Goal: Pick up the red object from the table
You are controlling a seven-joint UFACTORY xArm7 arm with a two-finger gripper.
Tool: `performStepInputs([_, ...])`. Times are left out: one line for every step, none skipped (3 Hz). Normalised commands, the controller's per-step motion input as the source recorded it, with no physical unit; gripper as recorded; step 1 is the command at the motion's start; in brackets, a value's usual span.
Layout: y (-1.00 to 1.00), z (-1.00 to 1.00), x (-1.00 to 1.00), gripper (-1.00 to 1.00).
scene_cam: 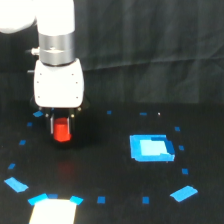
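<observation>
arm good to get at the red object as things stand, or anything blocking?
Likely yes. The gripper is already right over the red object, fingers at its sides, though whether it is clamped is unclear. Nothing stands between them; the blue square piece lies well off toward the exterior view's right.

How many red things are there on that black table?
1. A small bright red-orange stubby block sits between the fingers of the white gripper, toward the exterior view's left. Nothing else red shows, though the arm could hide something.

A bright blue square piece (151, 148) lies flat, a pale rectangular patch (52, 211) sits at the bottom edge, against a dark curtain backdrop (150, 50).
</observation>
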Motion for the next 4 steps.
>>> performStepInputs([0.56, 1.0, 0.04, -1.0])
performStepInputs([0.41, 1.0, -0.01, -0.73])
performStepInputs([-1.0, 1.0, 0.06, -0.37])
performStepInputs([0.14, 1.0, 0.02, -0.57])
